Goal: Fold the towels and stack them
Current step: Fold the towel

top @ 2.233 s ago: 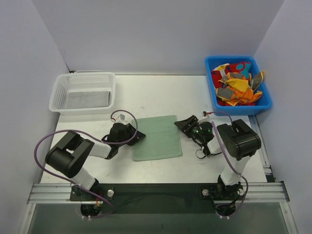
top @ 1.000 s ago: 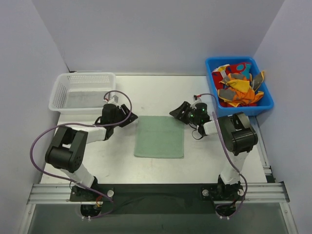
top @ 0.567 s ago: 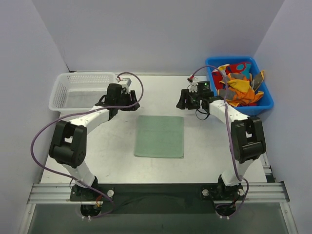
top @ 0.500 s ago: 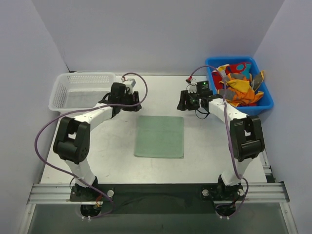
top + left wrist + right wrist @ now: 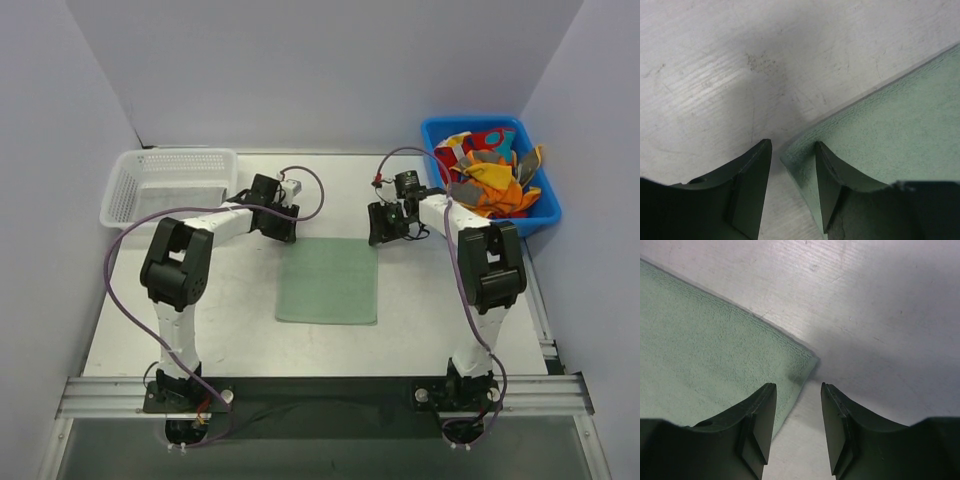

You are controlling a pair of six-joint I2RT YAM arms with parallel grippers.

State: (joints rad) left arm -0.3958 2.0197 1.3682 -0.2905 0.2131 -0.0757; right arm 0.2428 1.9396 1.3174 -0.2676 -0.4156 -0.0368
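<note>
The left gripper (image 5: 792, 145) was open, its two dark wedge-shaped fingers (image 5: 747, 185) parted and clamping nothing. A corner of the green towel (image 5: 890, 135) lay in the gap. One finger stood over the cloth's edge and the other over the bare tabletop (image 5: 715, 65), a pale, scuffed, streaked surface.

The right gripper (image 5: 797, 386) was also open and held nothing. Another corner of the same towel lay just ahead of its gap, with one finger above the cloth and one above the tabletop.

Seen from above, the two grippers sat at the two far corners of the towel. The cloth spread flat from them back toward the arm bases as a plain, nubbly terry rectangle with a stitched hem.

A purple cable (image 5: 310, 190) looped just behind the left gripper. Near its outer side stood a white mesh basket (image 5: 120, 195) with a flat grey towel (image 5: 185, 200) inside. Near the right gripper's outer side stood a blue bin (image 5: 535, 215) of smooth plastic. It held a crumpled heap of towels (image 5: 490, 180) in orange, red and grey.
</note>
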